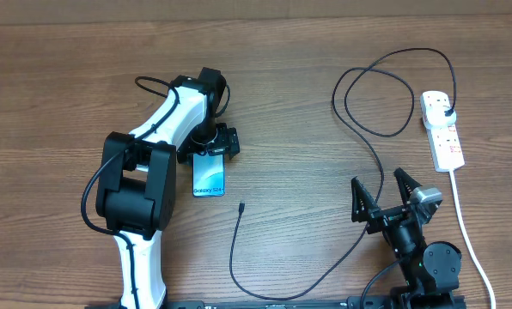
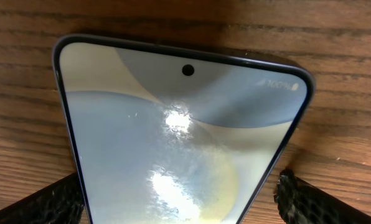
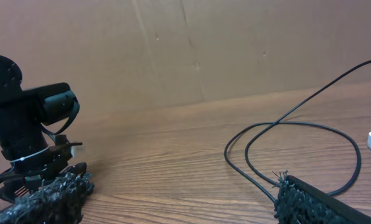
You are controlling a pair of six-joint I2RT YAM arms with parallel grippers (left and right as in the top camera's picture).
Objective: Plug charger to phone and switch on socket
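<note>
Over the far end of the phone (image 1: 209, 177), left of centre on the tabletop (image 1: 307, 51), the left tool (image 2: 179, 202) is held wide apart, one finger at each side; contact cannot be made out. The right tool (image 1: 383, 193) is spread, empty, partly covering the charger (image 1: 235, 233). The socket (image 1: 443, 133) lies far right; bare wood is left between the arms.

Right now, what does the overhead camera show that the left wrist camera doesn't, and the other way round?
Only overhead: the charger, its tip lying loose on the table and its plug in the socket, plus the right jaws, open and holding nothing. Only left wrist: the camera hole in the screen and a faint 100% mark near one corner. Both: the phone lying screen up on the wood, with the left jaws open astride one end.
</note>
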